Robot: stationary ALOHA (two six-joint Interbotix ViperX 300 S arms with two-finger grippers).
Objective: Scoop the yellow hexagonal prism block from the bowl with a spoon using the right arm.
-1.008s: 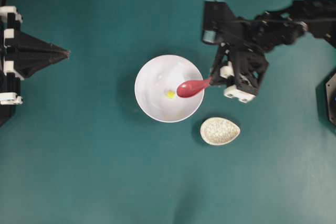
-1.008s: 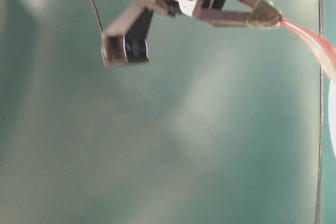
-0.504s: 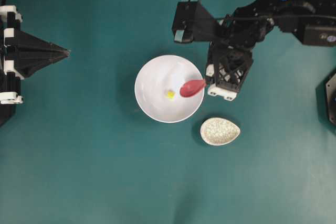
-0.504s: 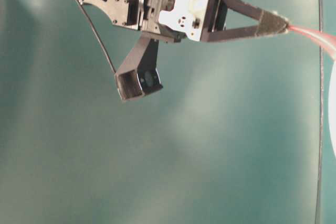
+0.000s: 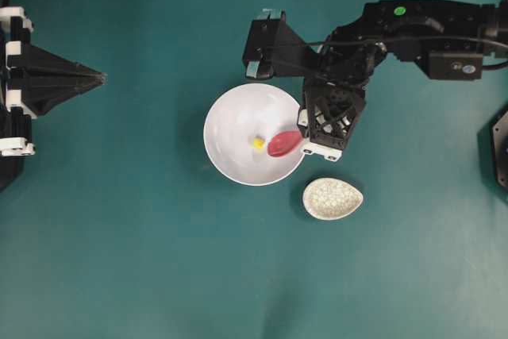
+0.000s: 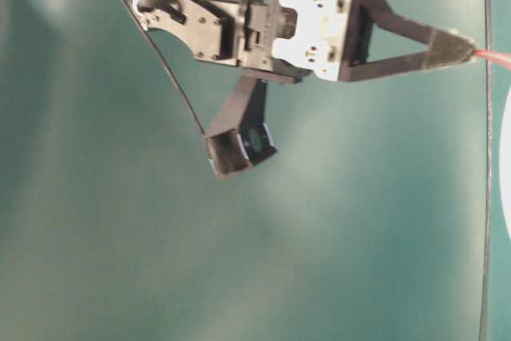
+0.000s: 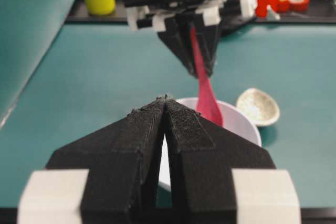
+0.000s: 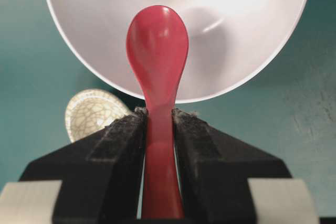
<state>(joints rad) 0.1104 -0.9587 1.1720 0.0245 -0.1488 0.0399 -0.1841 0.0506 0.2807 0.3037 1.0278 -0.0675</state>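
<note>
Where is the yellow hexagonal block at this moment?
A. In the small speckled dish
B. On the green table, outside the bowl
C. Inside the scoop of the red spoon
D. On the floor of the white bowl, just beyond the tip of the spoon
D. The yellow hexagonal block lies on the inner floor of the white bowl, just beyond the scoop of the red spoon, whose scoop is empty in the right wrist view.

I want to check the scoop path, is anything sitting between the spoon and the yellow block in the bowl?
Nothing visible. The spoon, clamped in the right gripper, has its scoop over the bowl, and only bare white bowl surface separates it from the block.
</note>
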